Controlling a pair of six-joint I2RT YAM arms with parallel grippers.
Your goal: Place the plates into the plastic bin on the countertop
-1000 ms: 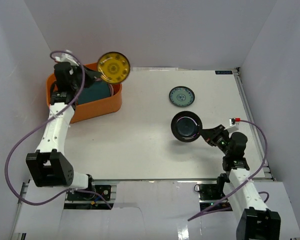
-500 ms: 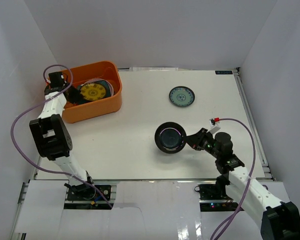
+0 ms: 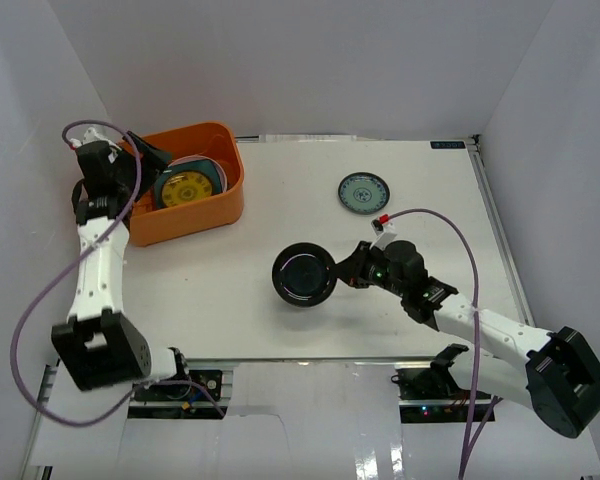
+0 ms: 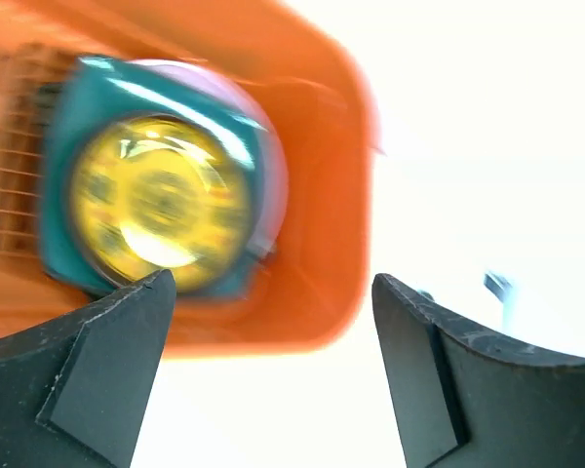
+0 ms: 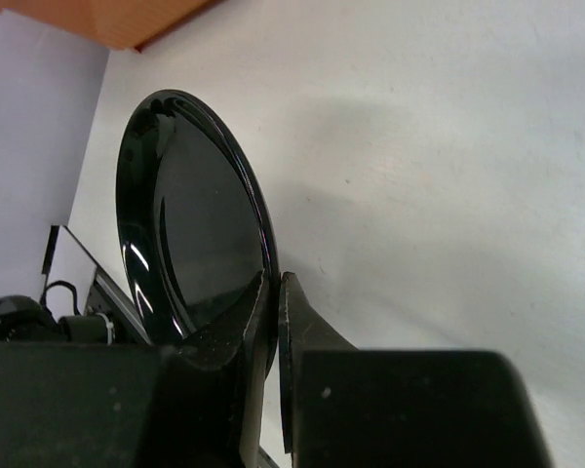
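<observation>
The orange plastic bin (image 3: 232, 205) stands at the back left of the white countertop (image 3: 440, 220). Inside it an amber-yellow plate (image 3: 185, 188) lies on a teal square plate (image 3: 210, 172). My left gripper (image 3: 152, 160) hovers open over the bin's left end, holding nothing. The left wrist view shows the yellow plate (image 4: 161, 200) on the teal one (image 4: 83, 78) inside the bin (image 4: 322, 244), beyond the open gripper (image 4: 273, 283). My right gripper (image 3: 342, 278) is shut on the rim of a black round plate (image 3: 302, 275), lifted above the table's middle. A small teal patterned plate (image 3: 364, 192) lies further back.
White walls (image 3: 550, 150) enclose the table on three sides. Purple cables loop off both arms, one (image 3: 430, 215) arching over the right forearm. In the right wrist view the black plate (image 5: 190, 214) stands on edge in my gripper (image 5: 273, 278), with the bin's corner (image 5: 88, 19) far off.
My left gripper let the yellow plate go into the bin, opened and drew back to the bin's left end. My right arm carried the black plate leftwards towards the table's middle.
</observation>
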